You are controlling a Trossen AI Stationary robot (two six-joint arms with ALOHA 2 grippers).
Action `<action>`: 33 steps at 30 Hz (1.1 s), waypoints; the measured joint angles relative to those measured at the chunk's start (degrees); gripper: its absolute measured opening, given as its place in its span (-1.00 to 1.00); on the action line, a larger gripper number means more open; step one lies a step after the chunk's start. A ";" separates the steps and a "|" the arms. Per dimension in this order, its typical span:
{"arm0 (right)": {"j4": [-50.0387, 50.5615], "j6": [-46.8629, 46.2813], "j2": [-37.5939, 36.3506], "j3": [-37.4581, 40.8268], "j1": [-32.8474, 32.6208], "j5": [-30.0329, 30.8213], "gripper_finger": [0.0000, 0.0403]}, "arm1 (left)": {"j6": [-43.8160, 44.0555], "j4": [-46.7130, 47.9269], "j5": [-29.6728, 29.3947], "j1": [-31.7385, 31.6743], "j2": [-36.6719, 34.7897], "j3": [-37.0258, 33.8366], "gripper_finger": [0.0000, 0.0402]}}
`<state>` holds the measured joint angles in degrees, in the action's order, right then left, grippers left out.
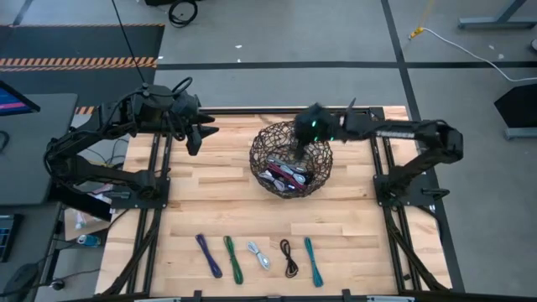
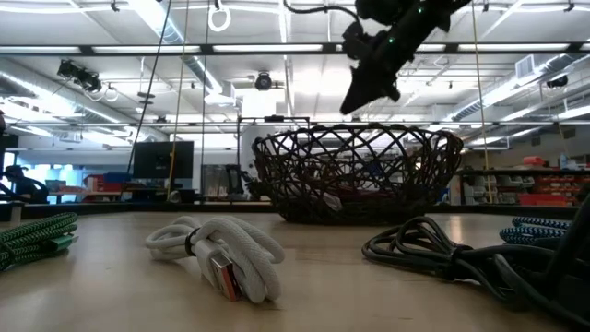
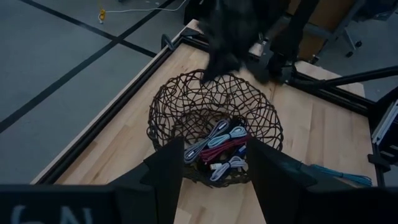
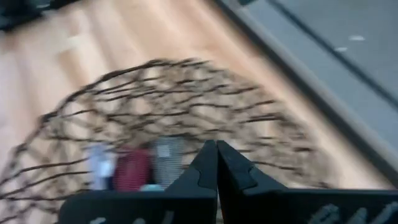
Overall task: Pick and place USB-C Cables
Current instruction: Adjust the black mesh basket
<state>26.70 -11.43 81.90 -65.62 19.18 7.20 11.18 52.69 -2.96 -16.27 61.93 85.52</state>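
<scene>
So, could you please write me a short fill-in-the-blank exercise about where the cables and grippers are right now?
1. The cables lying in a row on the table number ____.
2. The other cables lie inside a wire ____.
3. The right gripper, above the basket, has its fingers ____.
4. The left gripper waits with its fingers ____.

Missing words: five; basket; shut; open

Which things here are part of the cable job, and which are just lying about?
Job:
- cables in the basket
- wire basket
- five cables in a row on the table: purple, green, white, black, teal
- right hand, shut, empty, over the basket
- left hand, open, waiting beside the basket

Lying about:
- white cord on the floor
</scene>
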 joint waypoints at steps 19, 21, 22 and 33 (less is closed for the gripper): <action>10.77 5.50 2.63 -3.00 18.78 -7.81 -1.00 | -0.47 0.39 0.00 -0.01 0.00 0.00 -0.10; 10.79 5.67 4.70 -2.97 18.77 -8.42 -1.00 | -0.46 0.39 0.00 0.00 0.00 0.00 -0.10; 10.75 5.65 5.69 -2.97 18.72 -8.66 -1.00 | -0.46 0.39 0.00 -0.02 0.00 0.00 -0.10; 9.57 8.25 11.69 -3.13 18.86 -9.29 -1.00 | -0.44 1.49 0.02 -0.01 0.00 0.00 -0.10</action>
<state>36.27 -3.18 93.58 -68.76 38.03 -2.10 10.74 54.17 -2.94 -16.28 61.93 85.52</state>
